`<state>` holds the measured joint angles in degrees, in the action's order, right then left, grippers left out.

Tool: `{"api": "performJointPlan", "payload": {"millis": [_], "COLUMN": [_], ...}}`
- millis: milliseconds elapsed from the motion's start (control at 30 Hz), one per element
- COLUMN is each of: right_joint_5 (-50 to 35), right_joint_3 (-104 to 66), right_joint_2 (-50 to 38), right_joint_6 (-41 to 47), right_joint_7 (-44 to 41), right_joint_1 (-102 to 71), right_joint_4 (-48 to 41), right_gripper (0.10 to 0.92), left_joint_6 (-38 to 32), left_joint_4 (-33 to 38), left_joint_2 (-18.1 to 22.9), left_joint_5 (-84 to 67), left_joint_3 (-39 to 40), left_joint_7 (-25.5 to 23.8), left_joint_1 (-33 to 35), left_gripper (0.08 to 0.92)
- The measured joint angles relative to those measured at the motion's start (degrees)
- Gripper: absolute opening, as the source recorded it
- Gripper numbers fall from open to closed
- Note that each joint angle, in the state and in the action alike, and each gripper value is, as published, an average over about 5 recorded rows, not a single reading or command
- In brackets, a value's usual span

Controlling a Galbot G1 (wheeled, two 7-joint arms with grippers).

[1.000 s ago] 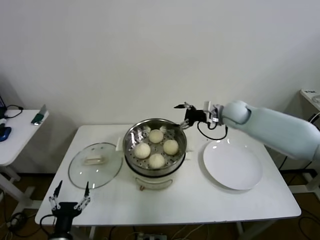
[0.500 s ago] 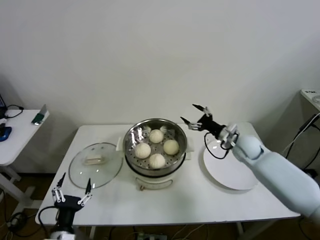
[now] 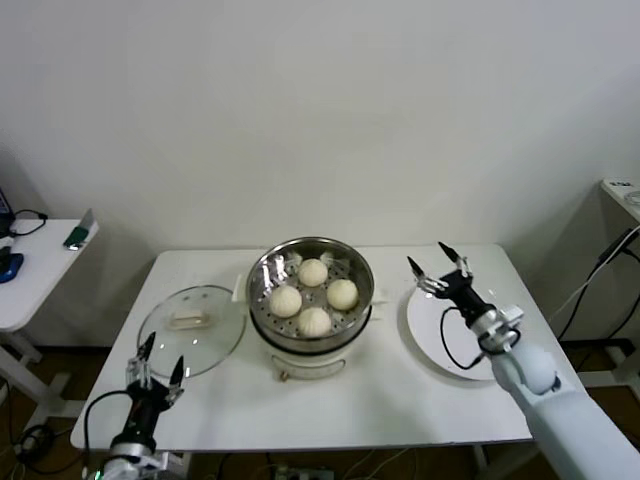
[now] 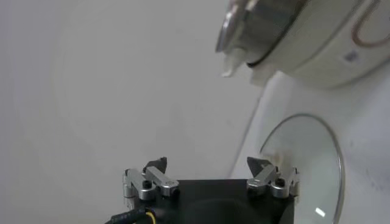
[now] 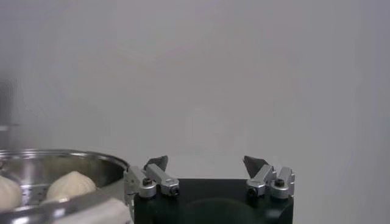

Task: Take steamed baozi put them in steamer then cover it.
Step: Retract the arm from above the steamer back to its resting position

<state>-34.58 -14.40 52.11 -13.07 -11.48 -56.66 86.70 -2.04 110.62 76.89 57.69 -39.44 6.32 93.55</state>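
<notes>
No writing is legible anywhere; four steamed baozi [image 3: 313, 296] sit in the steamer [image 3: 311, 292]; the cover [image 3: 190, 329] lies on the table [image 3: 380, 395] beside it; right gripper [image 3: 441, 267] over the plate [image 3: 466, 333], spread wide, empty; left gripper [image 3: 157, 366] likewise near the cover; the left wrist view shows the steamer's side

four baozi [image 3: 313, 295] in steamer [image 3: 262, 275], cover [image 3: 190, 330] beside.

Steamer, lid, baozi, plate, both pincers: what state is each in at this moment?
steamer: uncovered, four buns inside.
baozi: all four in the basket.
cover: lying flat on the table, left of the steamer.
plate: bare.
left pincer: open, at the table's front-left edge.
right pincer: open, above the plate.
</notes>
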Motion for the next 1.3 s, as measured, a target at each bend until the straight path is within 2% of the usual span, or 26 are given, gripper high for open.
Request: {"api": "performJointPlan", "payload": {"millis": [467,900,1300], "right_joint_5": [4.0,8.4,11.6], "right_joint_3": [-11.3,-13.0,-12.5], "right_joint_2": [2.4,4.0,5.2], "right_joint_6": [2.0,3.3,3.6], "right_joint_7": [1.1,2.7,3.6], "right_joint_1": [-9.6,-10.7,-9.8], "right_joint_4": [0.4,0.1,-0.7], "right_gripper": [0.823,0.823,0.823], "left_joint_6": [1.2,6.0,9.8], "left_joint_4": [-13.3,-24.8,-31.6], "left_joint_2": [-3.7,-4.2,-3.5], "left_joint_5": [14.1,17.3,18.0], "left_joint_3": [3.7,7.6,10.7], "left_joint_7": [1.4,2.5,2.5], "left_joint_1": [-11.2,-22.0,-28.5], "left_gripper": [0.823,0.823,0.823]}}
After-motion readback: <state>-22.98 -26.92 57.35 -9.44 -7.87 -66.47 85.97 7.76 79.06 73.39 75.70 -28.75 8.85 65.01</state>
